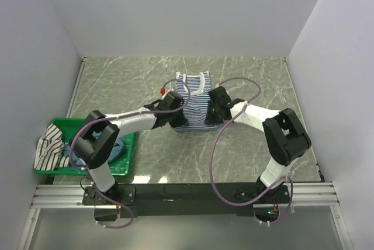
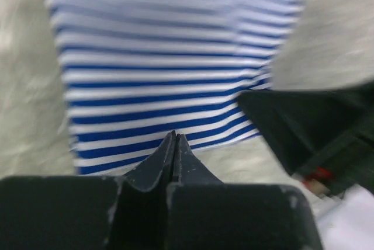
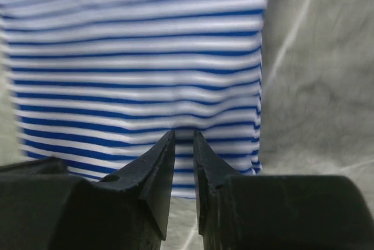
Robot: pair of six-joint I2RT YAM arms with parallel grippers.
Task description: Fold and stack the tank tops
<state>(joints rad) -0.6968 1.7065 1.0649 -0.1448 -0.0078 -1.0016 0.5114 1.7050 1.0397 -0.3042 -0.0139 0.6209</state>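
The striped top (image 1: 196, 108) lies flat on the counter (image 1: 251, 80), neck end away from the arms, and appears spread out unfolded. The teal top (image 1: 120, 148) and the black-and-white top (image 1: 49, 148) lie bunched in the basket (image 1: 58, 123) at the left.

Left pincer (image 2: 175, 139): jaws fully closed at the near hem, no cloth visible between them.

Right pincer (image 3: 184, 136): jaws a narrow gap apart at the same hem, holding nothing visible.

Handling: the cloth looks thin, light and limp. Expect it to sag, wrinkle and slide on the smooth counter. Take hold at the near hem corners, one pincer per corner, pinching all layers together.
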